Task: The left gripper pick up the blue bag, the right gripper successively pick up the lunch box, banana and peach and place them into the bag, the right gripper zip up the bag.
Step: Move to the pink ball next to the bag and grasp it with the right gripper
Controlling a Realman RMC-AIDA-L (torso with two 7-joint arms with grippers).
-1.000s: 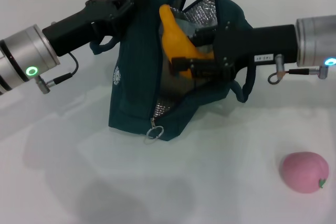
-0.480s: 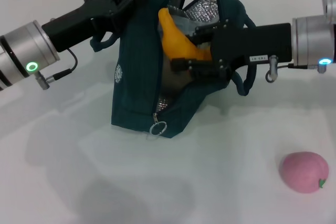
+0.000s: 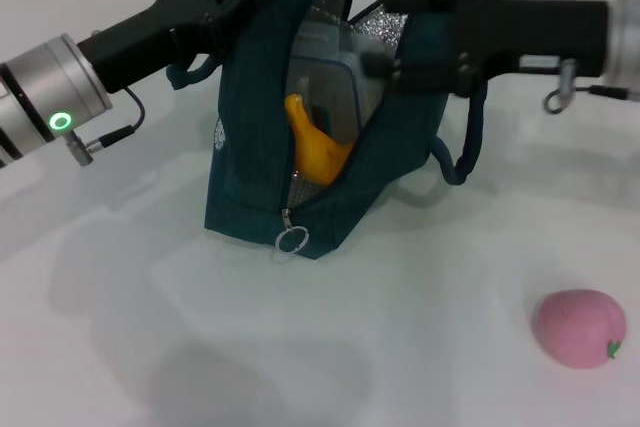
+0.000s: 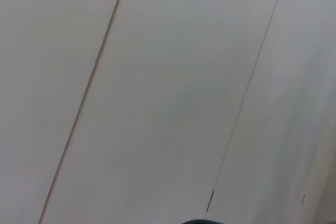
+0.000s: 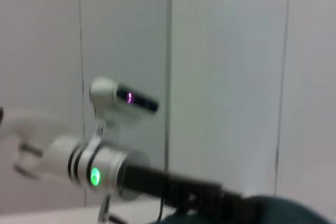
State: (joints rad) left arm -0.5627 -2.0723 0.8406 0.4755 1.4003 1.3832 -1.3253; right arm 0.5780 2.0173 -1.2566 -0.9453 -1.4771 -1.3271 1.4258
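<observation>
One bag, blue-green with a silver lining, is seen standing near the centre of the table, its mouth gaping toward 3 o'clock and its zip ring hanging at 6 o'clock of the body. Inside it, the banana is lodged low against the front wall, and behind it, toward 12 o'clock, a grey-blue box, judged to be the lunch box, is visible. The bag's top edge at 11 o'clock is pinched by the left gripper, which is clamped on the fabric, evidently so that the opening is held up and kept wide for loading. The right gripper is placed at the mouth's upper rim, at about 1 o'clock of the bag, with nothing seen between its fingers; they are spread. The peach is left on the table well apart, at roughly 4 o'clock of the bag, and is judged to be the next item due. The zip is not yet closed.
</observation>
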